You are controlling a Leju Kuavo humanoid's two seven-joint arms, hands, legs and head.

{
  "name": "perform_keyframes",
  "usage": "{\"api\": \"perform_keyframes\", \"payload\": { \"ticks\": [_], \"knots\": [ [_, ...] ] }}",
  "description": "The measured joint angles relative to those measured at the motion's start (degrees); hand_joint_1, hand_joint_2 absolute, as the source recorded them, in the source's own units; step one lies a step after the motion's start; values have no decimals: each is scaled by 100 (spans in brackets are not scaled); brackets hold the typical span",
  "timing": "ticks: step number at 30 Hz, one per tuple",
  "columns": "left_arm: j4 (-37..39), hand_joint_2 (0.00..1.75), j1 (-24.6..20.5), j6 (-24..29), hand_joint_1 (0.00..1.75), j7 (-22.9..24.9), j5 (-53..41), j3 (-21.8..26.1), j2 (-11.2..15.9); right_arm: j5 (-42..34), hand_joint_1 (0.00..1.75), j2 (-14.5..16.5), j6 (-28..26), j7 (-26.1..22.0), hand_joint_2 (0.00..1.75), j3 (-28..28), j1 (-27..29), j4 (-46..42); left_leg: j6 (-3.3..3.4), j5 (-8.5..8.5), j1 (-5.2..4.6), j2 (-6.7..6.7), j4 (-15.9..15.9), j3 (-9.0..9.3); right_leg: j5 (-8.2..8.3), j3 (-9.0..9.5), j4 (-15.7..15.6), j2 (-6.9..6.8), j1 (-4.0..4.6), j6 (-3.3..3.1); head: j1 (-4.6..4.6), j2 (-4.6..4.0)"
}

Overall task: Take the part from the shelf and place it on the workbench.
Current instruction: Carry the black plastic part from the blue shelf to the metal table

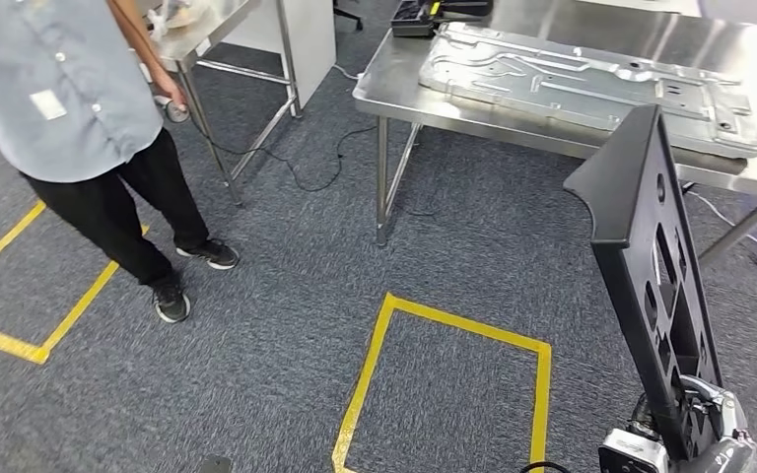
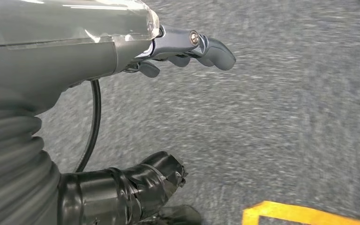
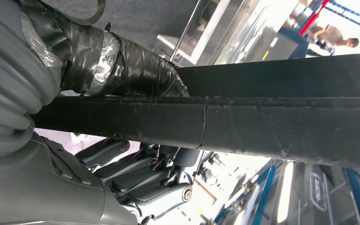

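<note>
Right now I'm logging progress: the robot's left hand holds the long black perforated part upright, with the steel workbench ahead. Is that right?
Not quite: the right hand grips the long black perforated part, as the head view shows. The part is upright, and the steel workbench stands ahead.

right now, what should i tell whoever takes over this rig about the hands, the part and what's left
Right hand: grips the long black part at its lower end and holds it upright; the right wrist view shows the fingers wrapped under the part.
Left hand: holds nothing, fingers apart, hanging over the grey carpet.
Workbench: steel table ahead, to the right, with a large stamped metal panel lying on it.
A person stands at the left, near a second steel table.
Done: the part is off the shelf and in hand.
Left: get to the workbench and set the part down on it.
</note>
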Motion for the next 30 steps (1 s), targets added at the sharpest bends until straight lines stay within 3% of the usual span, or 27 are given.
{"api": "perform_keyframes", "payload": {
  "ticks": [1, 2, 3, 4, 6, 7, 9, 10, 11, 12, 13, 15, 18, 20, 22, 24, 25, 26, 27, 29, 30],
  "knots": [
    [0, 175, -6, 1, 0, 3, 0, -1, 3, 4, 175, 0, 1, 2, 175, 2, -2, 1, 15, 0, -1, -82, -97, 36, -8, -28, 23, 55, -5, 32, 1, 0],
    [0, 175, -12, 1, 0, 6, 0, -1, 4, 8, 175, 0, 1, 3, 175, 3, 1, 1, 34, -12, -13, -67, -120, 46, -2, -50, 28, 116, -10, 70, 0, 0],
    [0, 175, -21, 0, 0, 7, 0, -1, -1, 10, 175, -1, 1, 5, 175, 4, 8, 1, 66, -1, -12, -6, -133, 58, 9, -63, 14, 173, -19, 105, -1, 0],
    [0, 175, -27, 1, 0, 8, 0, 0, -3, 11, 175, -5, 0, 5, 175, 5, 18, 0, 101, 13, -8, 60, -166, 78, 3, -71, 25, 137, -18, 136, 2, -1],
    [0, 175, -24, 1, 0, 8, -2, 1, -6, 11, 175, -17, -1, 10, 175, 6, 9, -2, 176, 40, 18, 199, -233, 116, -146, -188, 271, -156, -6, 200, 12, -1],
    [0, 175, -19, 2, 0, 8, -3, 1, -3, 10, 175, -24, -1, 15, 175, 8, -2, -1, 199, 39, 17, 266, -246, 127, -299, -331, 562, -355, -12, 233, 17, -1],
    [0, 175, -2, 2, 0, 9, -3, 1, -3, 5, 175, -34, -1, 34, 175, 13, -21, 8, 216, 20, 11, 399, -248, 135, -583, -697, 1253, -539, -49, 297, 18, -1],
    [0, 175, 2, 2, 0, 9, -3, 1, -2, 2, 175, -38, -1, 43, 175, 14, -19, 16, 214, 6, 10, 458, -246, 142, -609, -807, 1446, -564, -72, 321, 18, -1],
    [0, 175, 2, 2, 0, 9, -2, 1, -2, 0, 175, -42, 0, 52, 175, 14, -17, 24, 206, -8, 11, 508, -245, 155, -530, -811, 1435, -581, -92, 336, 19, -1],
    [0, 175, -1, 2, 0, 9, -2, 1, -2, 0, 175, -44, 1, 58, 175, 14, -16, 30, 193, -26, 13, 550, -245, 177, -359, -697, 1205, -604, -108, 342, 19, 0],
    [0, 175, -3, 2, 0, 9, -2, 1, -3, 0, 175, -46, 1, 61, 175, 14, -17, 32, 175, -46, 16, 583, -245, 208, -154, -499, 823, -645, -115, 337, 19, -1],
    [0, 175, -10, 2, 0, 9, -2, 1, -4, 0, 175, -48, 1, 63, 175, 14, -21, 34, 120, -90, 1, 631, -249, 252, 70, -156, 168, -744, -78, 290, 18, -1],
    [0, 175, -24, 2, 0, 9, -2, 1, -6, 0, 175, -51, 1, 69, 175, 15, -17, 37, 17, -115, -13, 681, -285, 306, 58, -72, -21, -735, -23, 190, 16, -1],
    [0, 175, -31, 2, 0, 9, -2, 2, -8, 0, 175, -55, -1, 72, 175, 20, -14, 36, -44, -178, 0, 641, -239, 322, 74, -29, -85, -693, -49, 116, 14, -1],
    [0, 175, -32, 2, 0, 10, -3, 2, -5, 1, 175, -56, -1, 72, 175, 37, -25, 36, -79, -442, 13, 503, 212, 120, 86, 23, -148, -667, -72, 33, 10, -1],
    [0, 175, -20, 1, 0, 14, -7, 2, -5, 4, 175, -58, 1, 81, 175, 72, -36, 48, -96, -764, 13, 413, 987, -291, 67, 34, -148, -636, -47, -24, 9, -1],
    [0, 175, -11, -3, 0, 15, -9, 2, -5, 9, 175, -61, 2, 95, 175, 93, -38, 58, -101, -816, 13, 402, 1261, -458, 55, 39, -139, -611, -34, -36, 8, -1],
    [0, 175, -3, -9, 0, 11, -10, 2, -5, 17, 175, -65, 3, 115, 175, 110, -39, 70, -99, -745, 13, 399, 1328, -531, 41, 46, -125, -583, -25, -41, 8, 0],
    [0, 175, 3, -28, 0, -4, -10, 3, -5, 42, 175, -69, 3, 146, 175, 125, -40, 82, -89, -563, 12, 399, 1165, -493, 22, 57, -106, -554, -19, -39, 7, 0],
    [0, 175, 4, -92, 0, -57, -4, 3, 3, 144, 175, -77, 3, 216, 175, 156, -45, 103, -41, -125, 4, 382, 452, -216, -30, 79, -56, -510, -10, -14, 9, -1],
    [0, 175, 2, -132, 0, -88, -1, 2, 11, 208, 175, -81, 3, 249, 175, 173, -51, 111, -15, -3, -5, 368, 139, -88, -56, 78, -25, -493, 2, 9, 9, -1]
  ]
}}
